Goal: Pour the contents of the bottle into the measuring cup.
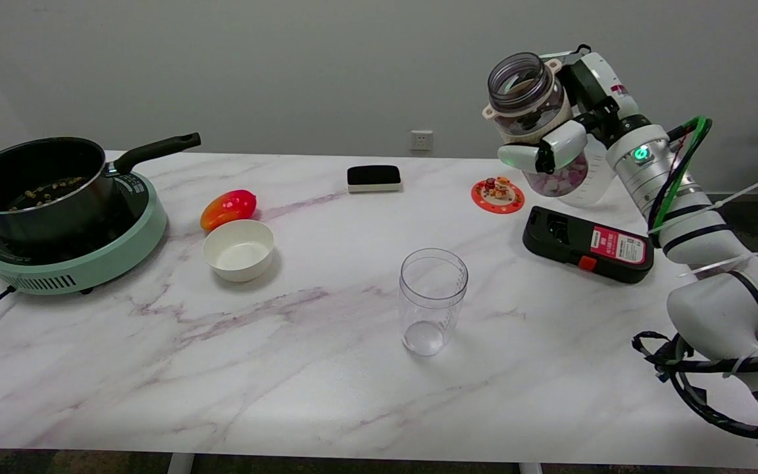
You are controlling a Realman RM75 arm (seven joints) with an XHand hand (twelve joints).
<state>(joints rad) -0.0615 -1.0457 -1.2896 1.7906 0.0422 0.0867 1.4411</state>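
A clear bottle (537,125) with an open mouth hangs high above the table's far right, its mouth leaning toward the camera. Pink and white pieces lie in its lower part. My right hand (560,131) grips it around the middle, fingers wrapped across the front. The empty, clear measuring cup (431,299) stands upright on the marble table (287,368), well below and to the left of the bottle.
A black device with a red label (587,243) lies between cup and arm. A small orange coaster with figures (498,194), a black-and-white block (374,178), a white bowl (239,249), a red-orange pepper (228,208) and a pan on a green cooker (56,210) sit further left.
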